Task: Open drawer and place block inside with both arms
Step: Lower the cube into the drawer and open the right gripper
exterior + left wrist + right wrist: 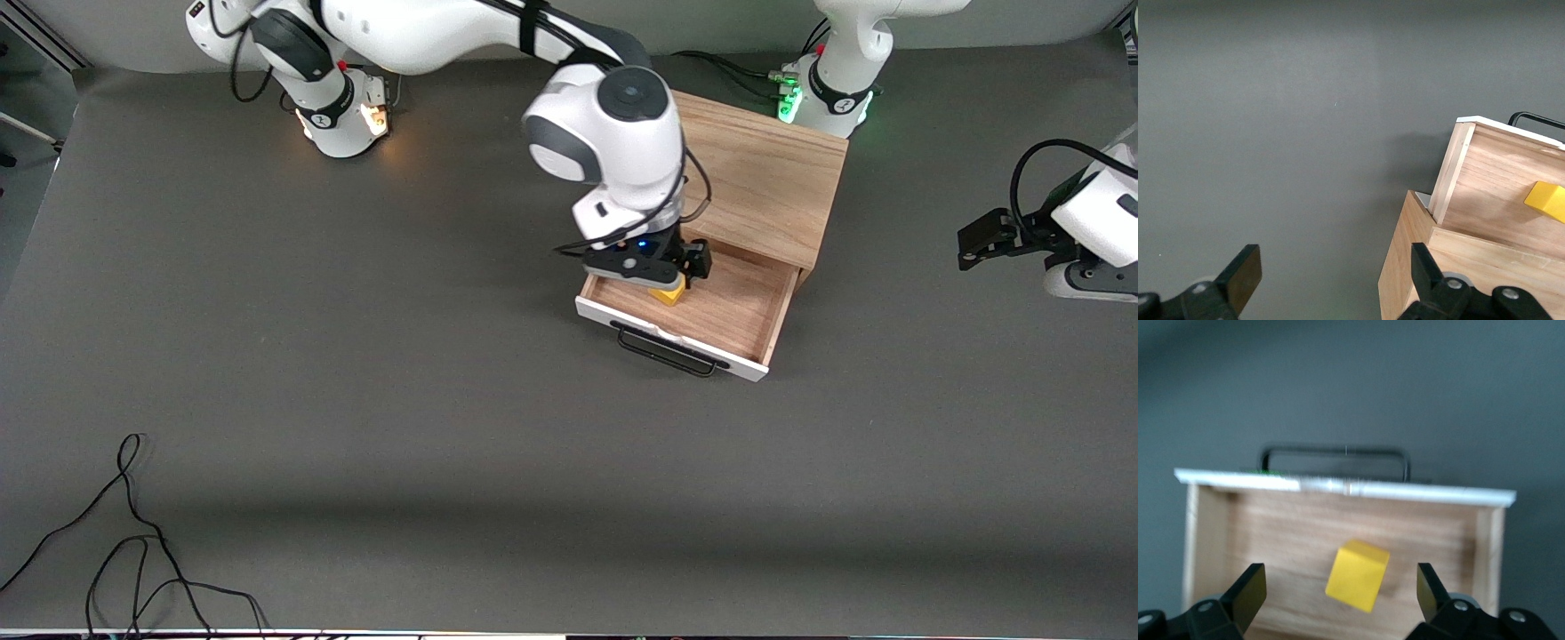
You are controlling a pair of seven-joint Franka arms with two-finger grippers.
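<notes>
Dark grey matting covers the tabletop (pixel 356 400), and on it stand two white arms, one oak box (pixel 765 178), one drawer (pixel 702 311) and one block (pixel 669 293), with a loose black cable (pixel 133 542) trailing near the front camera at the right arm's end. One drawer is pulled out of the box toward the front camera; it has a white front panel, a single black wire bar handle (pixel 667 351) and a light wood floor. One small bright yellow cube, the block, sits inside the drawer on that wood floor, much smaller than the box; in the right wrist view it appears tilted, one corner turned toward the camera, between the two fingers but touching neither. Over the drawer, well above the block, hangs the right gripper (pixel 671 280), its fingers (pixel 1248 590) spread wide with clear gaps on both sides of the cube and nothing in their grip. Off to the side, over bare tabletop at the left arm's end and well apart from the box, waits the left gripper (pixel 982 240). Its fingers (pixel 1241 273) are likewise wide apart and hold nothing; its wrist view takes in a corner of the box, the open drawer and the yellow block in it.
</notes>
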